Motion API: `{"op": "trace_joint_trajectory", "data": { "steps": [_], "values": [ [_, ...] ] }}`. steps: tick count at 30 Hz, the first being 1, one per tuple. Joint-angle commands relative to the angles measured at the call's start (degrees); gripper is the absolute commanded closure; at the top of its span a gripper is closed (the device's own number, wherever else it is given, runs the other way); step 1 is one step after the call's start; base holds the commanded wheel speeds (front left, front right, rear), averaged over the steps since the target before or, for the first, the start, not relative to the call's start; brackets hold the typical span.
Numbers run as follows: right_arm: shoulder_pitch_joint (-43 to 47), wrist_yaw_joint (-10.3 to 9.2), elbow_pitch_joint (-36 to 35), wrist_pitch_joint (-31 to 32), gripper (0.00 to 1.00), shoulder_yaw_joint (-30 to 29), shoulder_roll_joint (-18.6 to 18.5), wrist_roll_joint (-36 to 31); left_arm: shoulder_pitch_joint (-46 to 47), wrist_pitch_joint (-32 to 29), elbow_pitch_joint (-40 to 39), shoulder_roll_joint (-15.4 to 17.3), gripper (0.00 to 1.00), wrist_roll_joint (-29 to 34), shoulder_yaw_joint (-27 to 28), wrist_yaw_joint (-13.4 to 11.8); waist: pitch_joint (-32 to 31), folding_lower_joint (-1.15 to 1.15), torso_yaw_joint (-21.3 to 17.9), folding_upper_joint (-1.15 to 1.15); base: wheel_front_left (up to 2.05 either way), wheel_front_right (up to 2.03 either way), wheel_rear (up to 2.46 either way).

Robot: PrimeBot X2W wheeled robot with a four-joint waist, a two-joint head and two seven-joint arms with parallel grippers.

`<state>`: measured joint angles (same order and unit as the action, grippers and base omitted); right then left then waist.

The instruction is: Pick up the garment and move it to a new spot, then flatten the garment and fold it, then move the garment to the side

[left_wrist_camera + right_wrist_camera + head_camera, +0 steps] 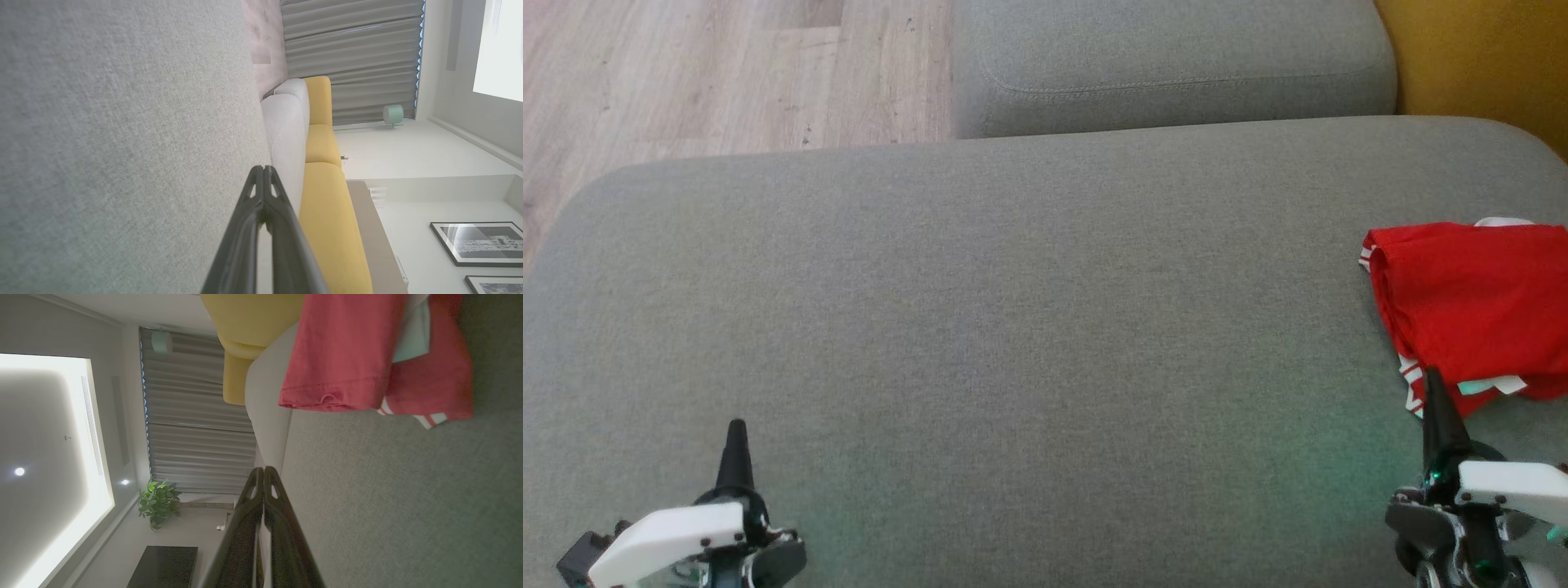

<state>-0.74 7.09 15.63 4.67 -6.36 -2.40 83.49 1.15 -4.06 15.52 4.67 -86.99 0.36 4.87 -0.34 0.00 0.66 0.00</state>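
The red garment [1470,310] lies in a folded bundle at the right end of the grey sofa cushion [1013,327], partly cut off by the head view's edge. The left fingers [735,449] and right fingers [1436,400] are pressed together and hold nothing. The right tips hang well above the cushion, clear of the near hem. A forward motion at this height would pass over the bundle without touching it.

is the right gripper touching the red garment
Apart. The right wrist view shows bare grey cushion between the right gripper and the red garment.
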Motion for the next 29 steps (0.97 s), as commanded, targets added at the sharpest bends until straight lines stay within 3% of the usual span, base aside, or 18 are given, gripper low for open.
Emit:
{"op": "trace_joint_trajectory", "data": {
  "steps": [1,11,29],
  "values": [
    [-4.0,0.36,-1.7,0.7,1.0,0.6,-0.6,1.9,3.9,-0.6,-1.6,-0.2,1.0,-1.1,2.7,0.7,0.1,0.0,-0.1,0.0,0.0,0.0,0.0],
    [-5.4,0.4,-1.6,1.7,1.0,0.0,-0.6,8.8,5.0,-2.1,-1.5,-1.5,1.0,-5.5,5.8,2.6,0.5,0.0,-0.7,0.0,0.0,0.0,0.0],
    [-5.4,0.4,-1.6,1.8,1.0,-0.1,-0.6,8.7,5.0,-2.2,-1.5,-1.6,1.0,-5.4,5.9,2.6,0.5,0.0,-0.7,0.0,0.0,0.0,0.0]
  ]
}}
